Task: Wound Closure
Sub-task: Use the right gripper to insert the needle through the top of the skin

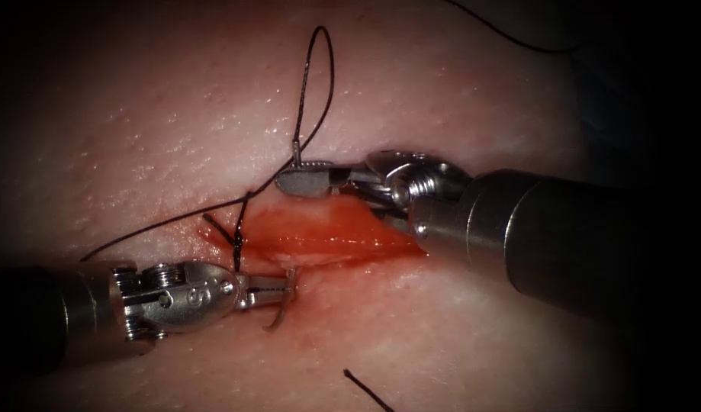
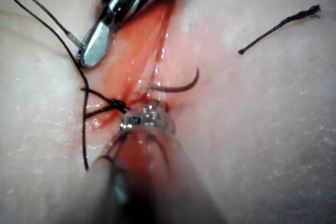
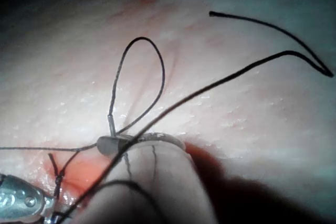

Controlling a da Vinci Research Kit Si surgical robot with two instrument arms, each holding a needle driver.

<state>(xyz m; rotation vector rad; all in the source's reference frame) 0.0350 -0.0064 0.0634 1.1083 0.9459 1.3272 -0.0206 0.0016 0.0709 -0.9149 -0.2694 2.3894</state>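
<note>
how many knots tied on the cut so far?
1. One knot sits at the left end of the cut, short tails sticking out; it also shows in the left wrist view. Others could be hidden under the right tool.

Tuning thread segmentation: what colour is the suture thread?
Black thread, dark against the pale tissue; clearest in the endoscope view.

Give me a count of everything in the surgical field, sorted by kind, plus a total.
Tools: 2, the left tool holding the needle, the right tool at the needle's swaged thread end beside the cut.
Curved needles: 1, the needle.
Running thread: 1, the thread, looped.
Cut ends of thread: 1, the loose piece.
Knotted stitches: 1, the stitch.
Tissue: 1, the tissue.
Total: 7.
</note>
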